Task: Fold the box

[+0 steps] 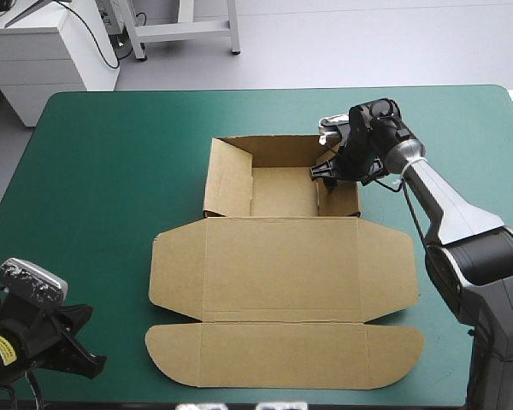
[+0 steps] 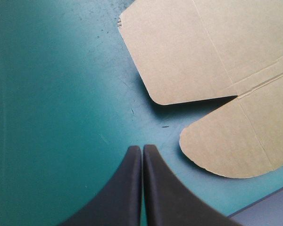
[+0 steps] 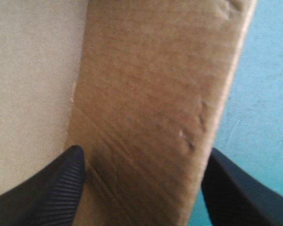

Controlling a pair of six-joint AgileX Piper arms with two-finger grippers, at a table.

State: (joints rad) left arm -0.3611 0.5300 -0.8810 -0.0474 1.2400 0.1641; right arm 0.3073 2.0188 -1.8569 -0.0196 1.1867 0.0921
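The brown box lies in the middle of the table, its wide lid panel flat and a rounded flap toward the near edge. At the far side its tray has walls raised on the left, back and right. My right gripper is open and straddles the tray's right wall, one finger inside over the tray floor, the other outside over the cover. My left gripper rests shut at the near left corner of the table. Ahead of its closed tips lie the lid's left corner and the rounded flap.
Teal-green cover stretches wide to the left of the box and narrower to its right. The table's near edge runs close beside the rounded flap.
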